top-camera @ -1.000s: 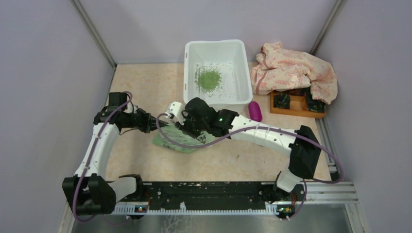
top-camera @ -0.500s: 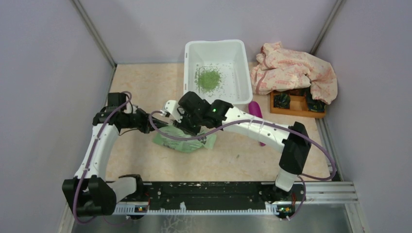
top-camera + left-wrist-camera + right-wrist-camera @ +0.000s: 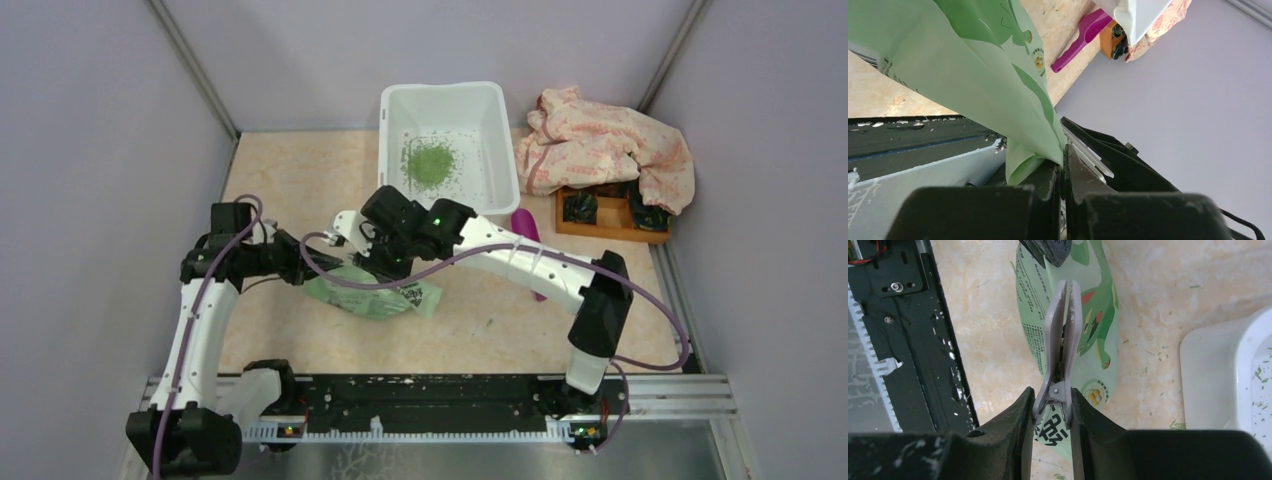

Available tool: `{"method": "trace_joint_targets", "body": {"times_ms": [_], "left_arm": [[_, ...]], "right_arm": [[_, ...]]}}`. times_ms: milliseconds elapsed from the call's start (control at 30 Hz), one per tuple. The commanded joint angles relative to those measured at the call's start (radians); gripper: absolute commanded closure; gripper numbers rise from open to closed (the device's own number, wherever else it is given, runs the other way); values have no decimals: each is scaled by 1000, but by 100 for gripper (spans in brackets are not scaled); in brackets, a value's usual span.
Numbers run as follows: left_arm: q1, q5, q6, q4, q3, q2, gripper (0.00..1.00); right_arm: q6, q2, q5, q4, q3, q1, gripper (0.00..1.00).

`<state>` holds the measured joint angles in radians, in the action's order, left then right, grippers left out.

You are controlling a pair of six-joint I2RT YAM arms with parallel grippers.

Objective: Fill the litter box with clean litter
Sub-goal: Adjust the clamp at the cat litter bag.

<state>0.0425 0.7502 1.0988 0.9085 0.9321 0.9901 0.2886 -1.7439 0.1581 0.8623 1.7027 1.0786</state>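
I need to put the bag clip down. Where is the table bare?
Bare tabletop lies between the left wall and the litter box. Another patch sits between the green bag and the near rail. Crowded: the far right corner, with cloth, wooden tray and magenta scoop.

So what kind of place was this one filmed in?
Probably a lab test booth, not a home: plain partition walls enclose the table, and the left arm and right arm are bolted to a rail at its near edge.
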Motion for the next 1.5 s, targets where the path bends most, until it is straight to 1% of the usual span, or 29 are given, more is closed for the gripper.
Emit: {"method": "trace_joint_targets", "body": {"times_ms": [0, 233, 467, 700, 900, 1267, 1367, 1400, 1467], "left_arm": [[7, 94, 18, -22, 5, -67, 98], [8, 92, 12, 5, 50, -84, 98], [7, 87, 16, 23, 78, -103, 98], [7, 85, 28, 33, 117, -110, 98], [8, 86, 23, 52, 140, -118, 97], [8, 94, 44, 37, 147, -128, 97], [7, 97, 43, 37, 151, -125, 97], [8, 96, 43, 38, 151, -124, 97], [8, 97, 41, 36, 146, -123, 97]], "right_arm": [[8, -11, 20, 70, 65, 22, 100], [7, -26, 26, 91, 82, 56, 100], [4, -29, 43, 94, 62, 80, 100], [7, -45, 40, 84, 68, 80, 100], [6, -71, -11, 75, 85, 68, 100], [44, -104, 19, 30, 94, 48, 100], [58, -117, 2, 22, 119, 46, 100], [59, -119, -10, 19, 126, 46, 98], [64, -114, -25, 3, 127, 47, 78]]}}
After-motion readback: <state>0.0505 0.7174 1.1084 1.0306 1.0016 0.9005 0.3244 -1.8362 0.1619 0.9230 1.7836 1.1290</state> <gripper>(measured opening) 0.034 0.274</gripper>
